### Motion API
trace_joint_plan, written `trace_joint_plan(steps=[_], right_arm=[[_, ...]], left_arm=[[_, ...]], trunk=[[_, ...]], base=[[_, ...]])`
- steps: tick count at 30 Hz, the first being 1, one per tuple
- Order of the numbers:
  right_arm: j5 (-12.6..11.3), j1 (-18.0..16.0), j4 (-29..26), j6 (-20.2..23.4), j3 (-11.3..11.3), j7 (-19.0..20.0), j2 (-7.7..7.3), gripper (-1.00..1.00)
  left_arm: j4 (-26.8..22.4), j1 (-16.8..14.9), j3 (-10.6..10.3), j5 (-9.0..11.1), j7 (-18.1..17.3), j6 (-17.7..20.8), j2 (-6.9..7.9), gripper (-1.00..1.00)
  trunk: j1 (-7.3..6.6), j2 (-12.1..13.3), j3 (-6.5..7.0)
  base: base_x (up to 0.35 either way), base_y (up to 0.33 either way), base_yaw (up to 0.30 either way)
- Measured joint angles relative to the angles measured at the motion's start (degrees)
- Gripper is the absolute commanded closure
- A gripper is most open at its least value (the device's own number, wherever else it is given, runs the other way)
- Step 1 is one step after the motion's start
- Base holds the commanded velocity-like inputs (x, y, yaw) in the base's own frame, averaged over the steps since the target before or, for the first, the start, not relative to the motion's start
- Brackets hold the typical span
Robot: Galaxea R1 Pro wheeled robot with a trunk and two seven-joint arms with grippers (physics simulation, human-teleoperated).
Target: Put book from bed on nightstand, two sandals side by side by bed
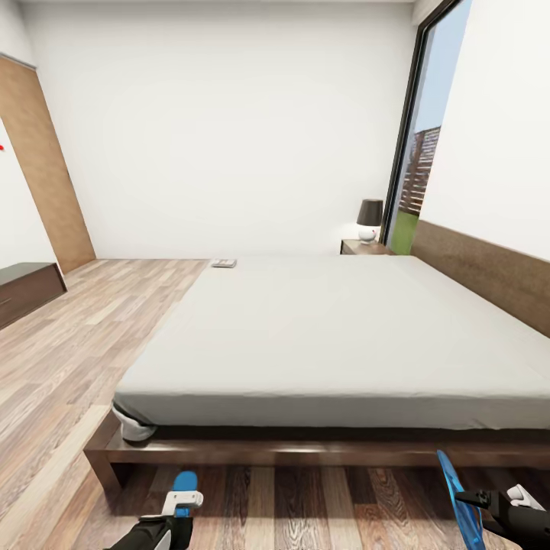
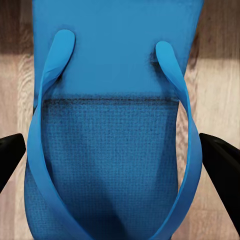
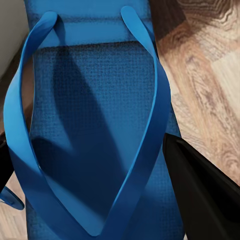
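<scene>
Left gripper grips one blue sandal low over the plank floor before the bed frame's near edge; right gripper clamps the second sandal, held on edge. The bed lies ahead. The book rests at its far left corner; the nightstand stands beyond, bearing a lamp.

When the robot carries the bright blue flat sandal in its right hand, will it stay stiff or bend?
The bright blue flat sandal looks thin, so it probably flexes a little. Its thin straps seem soft and may deform if squeezed. The textured sole likely resists slipping, and it appears light for its size.
</scene>
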Motion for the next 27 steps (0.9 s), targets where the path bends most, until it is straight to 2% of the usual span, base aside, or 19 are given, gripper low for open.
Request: trace_joint_plan(steps=[27], right_arm=[[0.0, 0.0, 0.0, 0.0, -0.1, 0.0, 0.00, 1.00]], left_arm=[[0.0, 0.0, 0.0, 0.0, 0.0, 0.0, -0.07, 1.00]], trunk=[[5.93, -10.8, -4.85]], base=[[0.000, 0.000, 0.000]])
